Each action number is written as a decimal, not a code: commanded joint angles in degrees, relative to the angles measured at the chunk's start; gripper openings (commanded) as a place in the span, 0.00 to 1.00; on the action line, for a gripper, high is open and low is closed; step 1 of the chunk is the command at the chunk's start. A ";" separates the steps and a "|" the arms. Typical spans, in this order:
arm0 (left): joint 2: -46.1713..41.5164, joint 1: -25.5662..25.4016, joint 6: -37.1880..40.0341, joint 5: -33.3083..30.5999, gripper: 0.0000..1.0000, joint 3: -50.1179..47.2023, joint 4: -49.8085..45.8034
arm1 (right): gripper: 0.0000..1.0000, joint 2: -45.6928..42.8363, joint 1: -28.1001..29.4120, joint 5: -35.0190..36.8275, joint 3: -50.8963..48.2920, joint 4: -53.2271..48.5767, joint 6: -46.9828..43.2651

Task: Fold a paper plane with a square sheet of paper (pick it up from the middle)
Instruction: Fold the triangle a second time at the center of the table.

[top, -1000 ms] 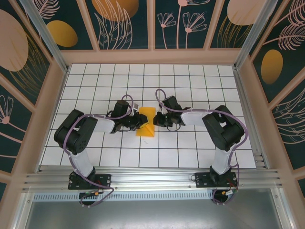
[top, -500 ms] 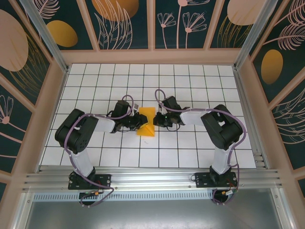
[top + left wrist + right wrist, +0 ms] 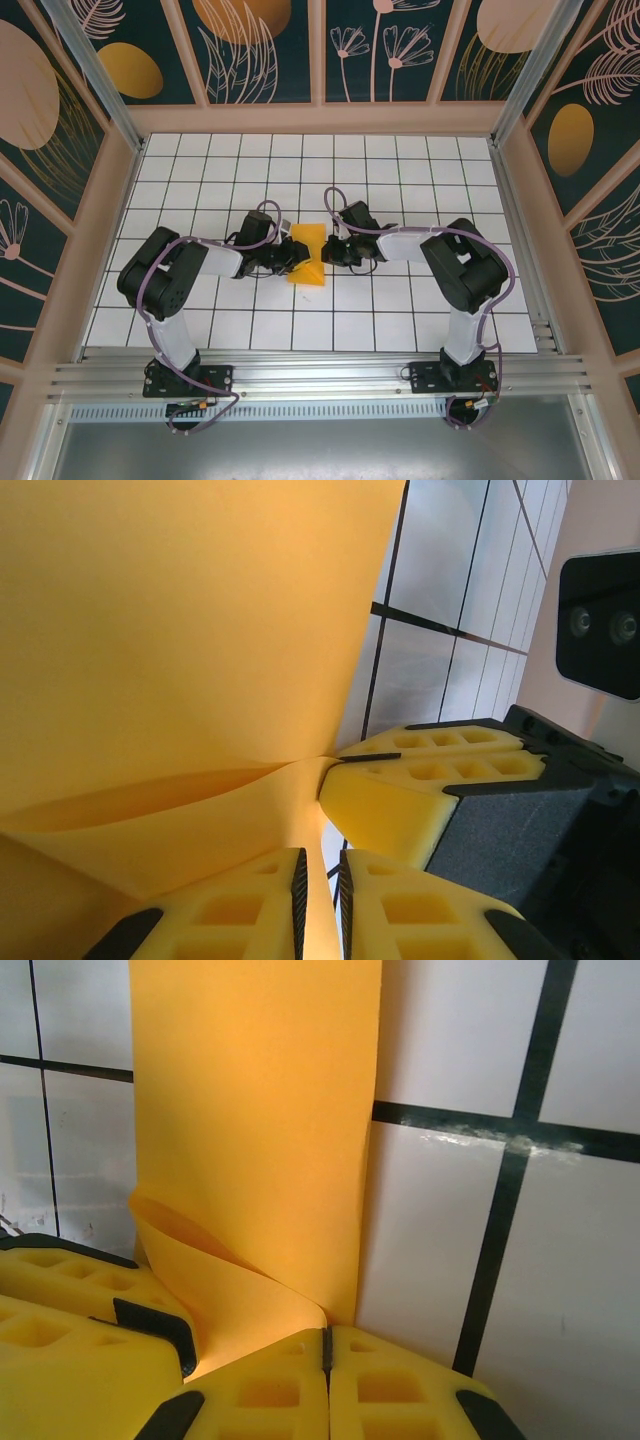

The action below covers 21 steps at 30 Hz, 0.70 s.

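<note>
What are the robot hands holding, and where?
The orange paper: the left gripper is partly open at its left side, the right gripper pinches its right side.

Nothing to read, folks: the orange-yellow paper [image 3: 306,270] was blank, the desk [image 3: 400,180] showed plain grid lines, and the wall panels [image 3: 250,40] bore leaf and oval patterns.

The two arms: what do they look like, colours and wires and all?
The left arm and right arm share one look: bulky black joints, white links, a thin purple cable looping alongside. Their fingers are bright yellow blocks with square pockets and black trim.
</note>
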 commanded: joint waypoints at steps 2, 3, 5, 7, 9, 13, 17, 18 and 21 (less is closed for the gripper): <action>1.31 -0.29 1.08 -0.63 0.19 1.14 -1.12 | 0.06 1.37 -0.30 1.75 1.44 -1.73 -0.30; 1.38 -0.32 0.99 -0.63 0.19 1.05 -1.10 | 0.06 1.40 -0.32 1.73 1.46 -1.84 -0.29; 1.40 -0.29 0.91 -0.68 0.19 1.05 -1.11 | 0.06 1.54 -0.26 1.80 1.54 -1.97 -0.14; 1.47 -0.29 0.73 -0.82 0.19 0.89 -1.15 | 0.06 1.79 -0.30 1.93 1.58 -2.10 -0.10; 1.43 -0.29 0.65 -0.98 0.19 0.76 -1.21 | 0.06 1.92 -0.33 2.10 1.80 -2.31 0.05; 1.58 -0.29 0.47 -1.27 0.19 0.48 -1.24 | 0.06 2.06 -0.31 2.18 1.79 -2.37 0.23; 1.74 -0.24 0.20 -1.36 0.18 0.21 -1.21 | 0.06 2.01 -0.37 2.23 1.89 -2.38 0.41; 1.79 -0.29 0.07 -1.31 0.18 0.20 -1.17 | 0.06 2.01 -0.30 2.28 1.86 -2.43 0.45; 2.01 -0.29 -0.26 -1.41 0.18 -0.05 -1.13 | 0.06 2.09 -0.30 2.28 1.99 -2.43 0.49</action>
